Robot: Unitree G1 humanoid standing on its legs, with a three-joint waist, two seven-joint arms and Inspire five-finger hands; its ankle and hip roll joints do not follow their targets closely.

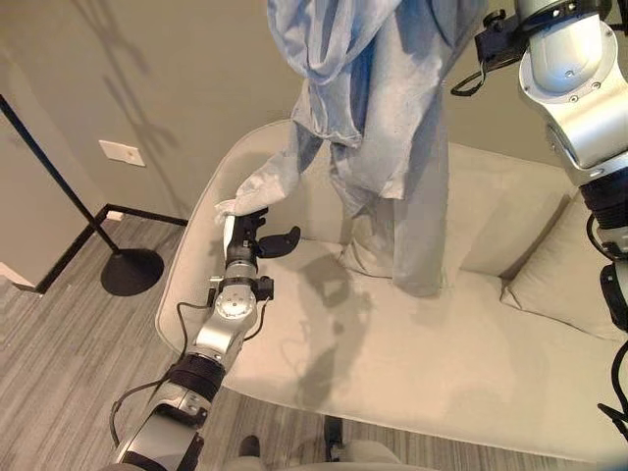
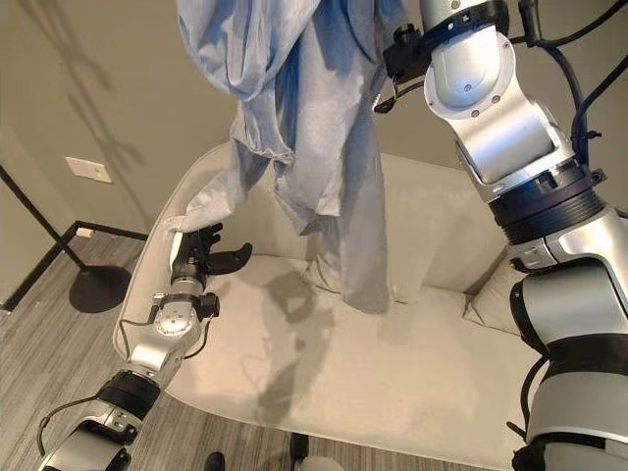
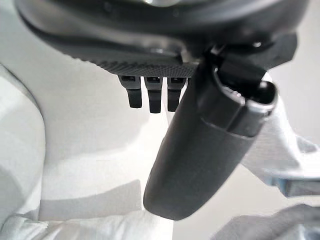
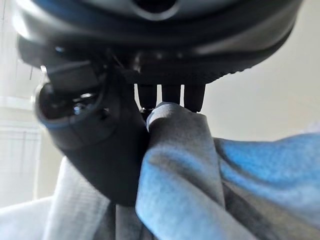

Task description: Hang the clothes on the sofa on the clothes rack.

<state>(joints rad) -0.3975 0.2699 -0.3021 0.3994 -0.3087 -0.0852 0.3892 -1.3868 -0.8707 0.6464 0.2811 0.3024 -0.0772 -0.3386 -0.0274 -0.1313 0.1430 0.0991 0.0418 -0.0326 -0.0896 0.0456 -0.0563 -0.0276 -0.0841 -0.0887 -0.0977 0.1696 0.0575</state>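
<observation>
A light blue garment (image 1: 378, 108) hangs high above the cream sofa (image 1: 461, 373), its lower hem just reaching the seat. My right hand (image 4: 100, 125) is shut on a fold of this cloth (image 4: 180, 165), pinched between thumb and fingers, with the arm raised at the upper right. One sleeve (image 1: 257, 186) trails down to the sofa's left armrest. My left hand (image 1: 251, 238) hovers just below the sleeve's end, open, thumb spread to the side, holding nothing. The black clothes rack (image 1: 131, 271) stands on the floor to the sofa's left.
A cushion (image 1: 559, 280) leans in the sofa's right corner. The rack's thin black pole (image 1: 49, 167) slants up over its round base, and a black bar runs along the floor by the wall. Grey wood floor (image 1: 59, 373) lies in front of the sofa.
</observation>
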